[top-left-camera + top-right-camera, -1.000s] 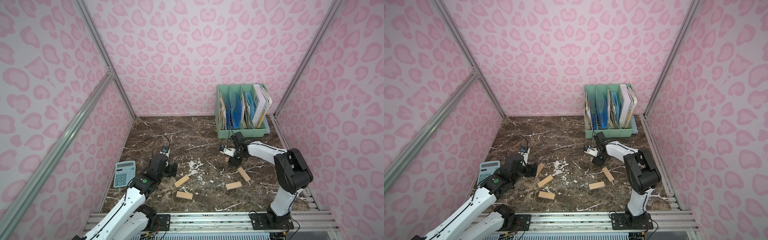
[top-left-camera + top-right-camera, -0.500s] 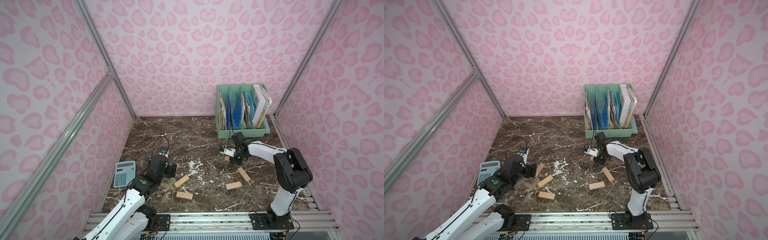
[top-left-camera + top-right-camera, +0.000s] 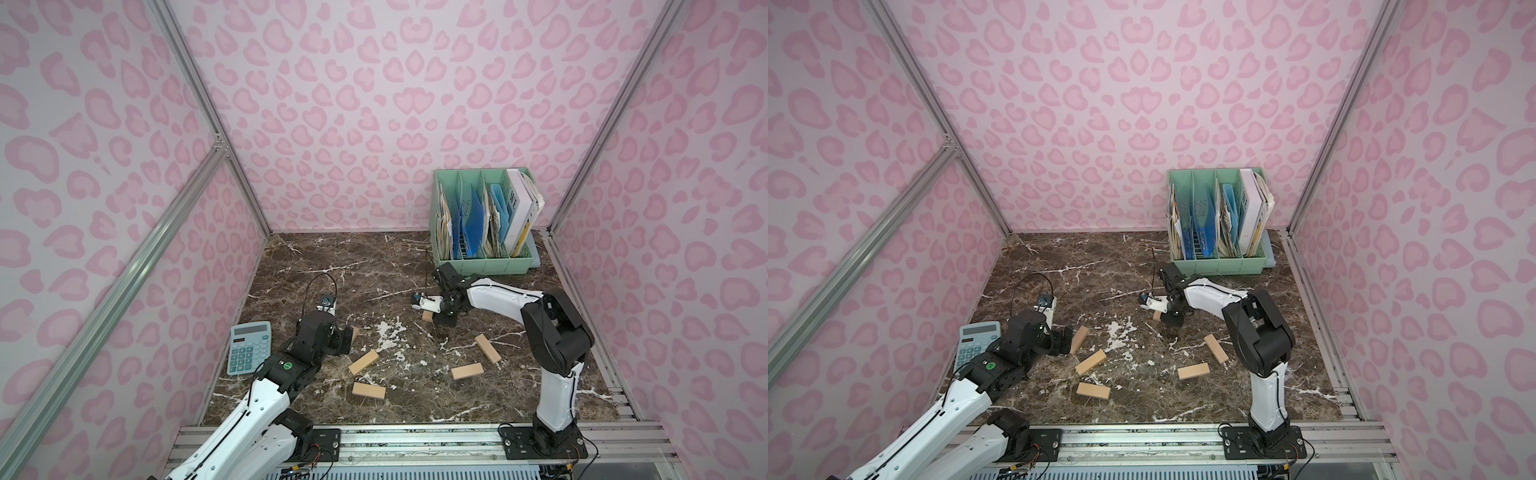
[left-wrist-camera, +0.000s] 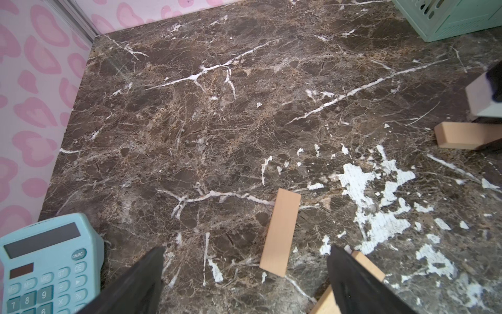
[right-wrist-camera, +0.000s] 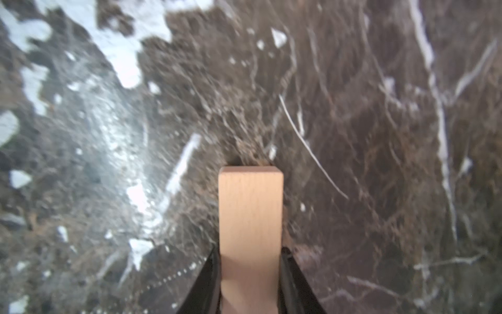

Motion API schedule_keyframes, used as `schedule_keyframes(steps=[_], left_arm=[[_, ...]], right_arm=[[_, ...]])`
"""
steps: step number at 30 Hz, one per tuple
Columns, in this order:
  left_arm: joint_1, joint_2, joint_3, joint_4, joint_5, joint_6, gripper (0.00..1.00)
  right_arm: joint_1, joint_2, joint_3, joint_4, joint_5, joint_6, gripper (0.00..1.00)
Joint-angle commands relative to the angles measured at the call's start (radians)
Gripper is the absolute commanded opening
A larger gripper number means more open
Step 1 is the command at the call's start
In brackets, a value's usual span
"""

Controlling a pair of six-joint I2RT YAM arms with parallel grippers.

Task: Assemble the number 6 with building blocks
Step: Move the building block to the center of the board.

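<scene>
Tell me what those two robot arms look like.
Both the left arm and right arm have white shells between bulky black joints. A round green sticker marks the left one. A thin black cable loops above its wrist. The left gripper and right gripper each have flat black fingers.

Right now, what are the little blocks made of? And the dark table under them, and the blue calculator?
The blocks look like bare, smooth pale wood: faint grain shows up close. The table looks like glossy brown marble with white veins, though it may be a printed surface; white patches look worn. The calculator looks like matte light-blue plastic with moulded keys.
</scene>
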Motion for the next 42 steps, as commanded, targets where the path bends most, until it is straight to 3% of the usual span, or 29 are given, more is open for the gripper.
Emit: schedule_keyframes(steps=[1,13,22,27,30,34,42], left_arm=[[0.0,-0.019,-0.005,-0.011,-0.019,-0.012,0.98],[0.0,-0.029,-0.004,-0.021,-0.016,-0.011,0.98],[0.0,-0.006,0.006,-0.004,-0.011,0.0,0.98],[0.0,0.013,0.01,0.005,-0.01,0.001,0.98],[-0.001,0.03,0.019,0.009,-0.007,0.002,0.98],[0.0,0.064,0.044,0.0,0.0,0.009,0.98],[0.0,0.109,0.094,-0.012,0.002,0.032,0.95]], right_arm=[[0.028,0.016,0.009,-0.047,-0.009,-0.048,0.25],[0.078,0.099,0.169,-0.063,-0.048,-0.069,0.25],[0.086,0.11,0.19,-0.085,-0.073,-0.084,0.27],[0.101,0.108,0.182,-0.083,-0.08,-0.081,0.34],[0.104,0.107,0.181,-0.082,-0.078,-0.07,0.54],[0.103,0.079,0.147,-0.039,-0.079,-0.056,0.73],[0.104,-0.076,0.143,0.012,-0.119,0.04,0.78]])
